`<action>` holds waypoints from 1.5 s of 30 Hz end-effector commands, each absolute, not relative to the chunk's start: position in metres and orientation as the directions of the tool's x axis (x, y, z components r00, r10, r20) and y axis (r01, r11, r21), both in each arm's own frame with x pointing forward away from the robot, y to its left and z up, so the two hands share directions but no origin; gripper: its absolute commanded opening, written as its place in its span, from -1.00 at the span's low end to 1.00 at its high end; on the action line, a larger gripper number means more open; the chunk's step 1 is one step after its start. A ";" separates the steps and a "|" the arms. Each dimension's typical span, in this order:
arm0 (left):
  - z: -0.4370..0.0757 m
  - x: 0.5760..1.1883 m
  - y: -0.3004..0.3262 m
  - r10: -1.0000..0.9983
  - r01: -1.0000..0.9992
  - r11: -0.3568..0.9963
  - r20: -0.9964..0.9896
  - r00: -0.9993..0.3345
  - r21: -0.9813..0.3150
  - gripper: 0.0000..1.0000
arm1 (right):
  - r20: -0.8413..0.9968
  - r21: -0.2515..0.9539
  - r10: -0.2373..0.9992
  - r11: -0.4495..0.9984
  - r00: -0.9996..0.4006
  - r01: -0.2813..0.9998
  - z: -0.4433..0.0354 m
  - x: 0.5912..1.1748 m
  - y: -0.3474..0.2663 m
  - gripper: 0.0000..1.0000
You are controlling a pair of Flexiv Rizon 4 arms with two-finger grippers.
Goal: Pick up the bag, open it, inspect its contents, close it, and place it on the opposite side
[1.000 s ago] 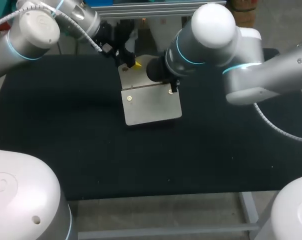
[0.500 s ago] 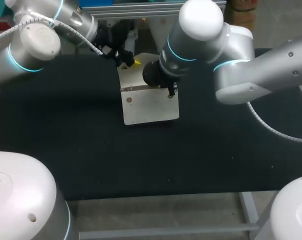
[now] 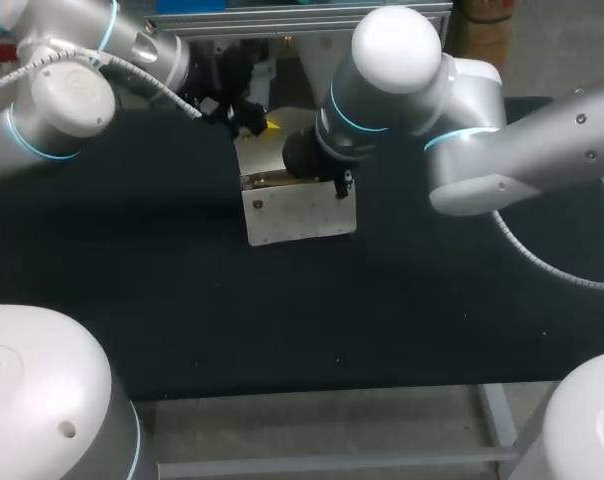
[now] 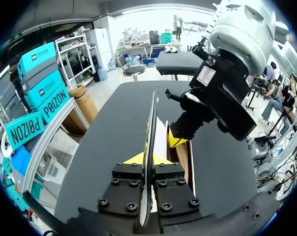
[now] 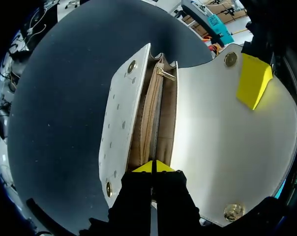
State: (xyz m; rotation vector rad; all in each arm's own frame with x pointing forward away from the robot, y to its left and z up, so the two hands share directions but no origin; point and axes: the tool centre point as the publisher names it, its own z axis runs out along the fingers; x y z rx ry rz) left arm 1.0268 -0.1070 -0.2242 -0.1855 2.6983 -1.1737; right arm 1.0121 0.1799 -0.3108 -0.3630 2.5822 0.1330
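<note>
L gripper [image 4: 147, 160] clamped on flap [image 5: 222, 137], holding it clear of bag [image 5: 120, 118] mouth; R gripper [image 5: 152, 166] pinches inner divider [image 5: 149, 118], prob to spread compartments for inspection.

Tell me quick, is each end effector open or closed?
Left end effector: closed, pinching the bag by its flap.
Right end effector: closed on the bag at its open mouth.

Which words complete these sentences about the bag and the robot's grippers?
The bag lies on a ___ table. The gripper of the robot's ___ arm pinches the bag's raised flap. The right gripper, at the bag's opening, has ___ tips.
Missing words: black; left; yellow.
</note>
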 end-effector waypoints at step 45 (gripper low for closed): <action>-0.233 0.989 -0.118 -0.029 0.009 0.714 -0.042 -0.999 -0.700 -1.00 | -0.281 0.127 -0.142 0.975 -0.949 -0.183 -0.347 1.019 0.167 -1.00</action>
